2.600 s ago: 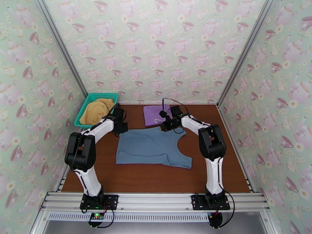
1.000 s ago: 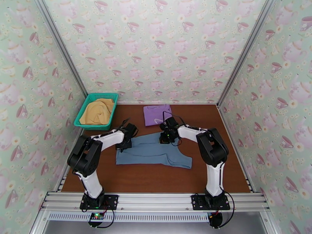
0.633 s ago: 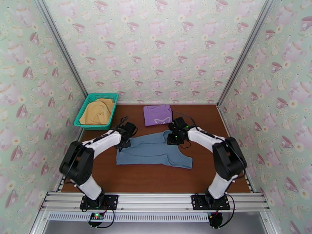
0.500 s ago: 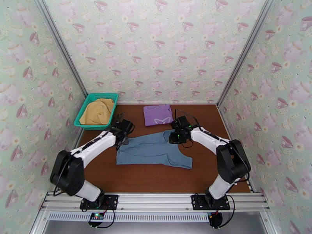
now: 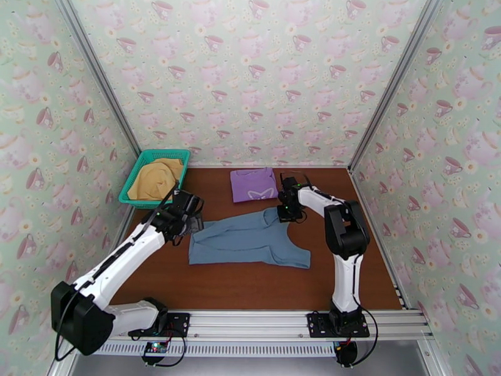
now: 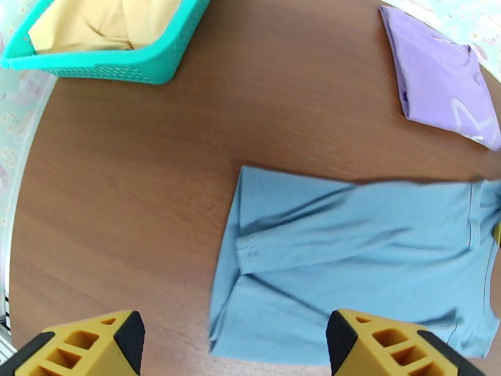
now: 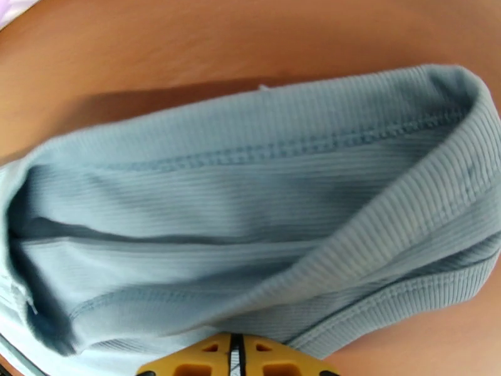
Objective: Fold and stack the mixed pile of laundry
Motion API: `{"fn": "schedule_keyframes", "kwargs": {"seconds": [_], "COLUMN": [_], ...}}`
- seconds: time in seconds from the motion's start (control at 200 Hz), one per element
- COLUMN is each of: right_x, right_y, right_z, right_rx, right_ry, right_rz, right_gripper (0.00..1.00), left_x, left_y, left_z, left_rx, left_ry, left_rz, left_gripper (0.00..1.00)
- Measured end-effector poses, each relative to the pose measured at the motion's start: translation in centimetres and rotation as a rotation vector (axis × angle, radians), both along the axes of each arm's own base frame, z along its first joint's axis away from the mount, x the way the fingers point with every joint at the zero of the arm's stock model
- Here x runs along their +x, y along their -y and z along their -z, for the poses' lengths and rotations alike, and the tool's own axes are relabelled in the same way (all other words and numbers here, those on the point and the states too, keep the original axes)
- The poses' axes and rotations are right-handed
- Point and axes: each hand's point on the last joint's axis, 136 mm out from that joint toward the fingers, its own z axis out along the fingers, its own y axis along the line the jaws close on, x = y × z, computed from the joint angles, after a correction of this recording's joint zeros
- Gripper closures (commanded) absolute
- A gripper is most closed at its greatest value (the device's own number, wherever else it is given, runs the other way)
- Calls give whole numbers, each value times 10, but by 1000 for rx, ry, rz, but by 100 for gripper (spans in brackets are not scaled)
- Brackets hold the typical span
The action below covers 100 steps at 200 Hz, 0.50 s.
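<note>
From above, the grey-blue garment (image 5: 247, 239) lies spread across the middle of the brown worktop (image 5: 250, 283), creased along its length. The folded lilac shirt (image 5: 252, 184) sits just behind it, apart, near the back wall. The mustard garment (image 5: 153, 178) is bundled in the teal basket (image 5: 128, 198) at the far left corner. The left end effector (image 5: 193, 222) hovers at the grey-blue garment's left edge. The right end effector (image 5: 283, 213) is at its far right corner, which is drawn up towards it.

The left wrist camera looks down on the grey-blue garment (image 6: 351, 245) from over its left edge, with the lilac shirt (image 6: 438, 83) at upper right and the basket (image 6: 125, 61) at upper left. The left end effector (image 6: 233, 336) is released: its yellow fingers (image 6: 94, 346) stand wide apart and hold nothing.

At the right wrist, the right end effector (image 7: 233, 353) is clenched, its two yellow tips pressed together on a ribbed, stitched hem of the grey-blue garment (image 7: 250, 202) (the cloth folds over itself and casts a shadow on the worktop (image 7: 250, 32)).
</note>
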Motion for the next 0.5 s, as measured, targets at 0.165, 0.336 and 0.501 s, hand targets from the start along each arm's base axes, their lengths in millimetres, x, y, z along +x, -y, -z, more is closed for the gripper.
{"fn": "schedule_keyframes", "kwargs": {"seconds": [0.165,0.336,0.501], "right_x": [50,98,81], "right_y": [35,63,64], "right_z": [-2,-8,-27], "right_rx": [-54,-127,-138], "right_ry": [41,127,152], "right_rz": [-23,-72,-110], "right_gripper": [85,78,66], "left_x": [-10,-13,2], "left_y": [7,20,40], "left_z": [16,32,66], "left_rx": [-38,-63,-78], "left_ry": [-55,-109,-200], "left_rz": [26,55,81], "left_gripper": [20,20,20]}}
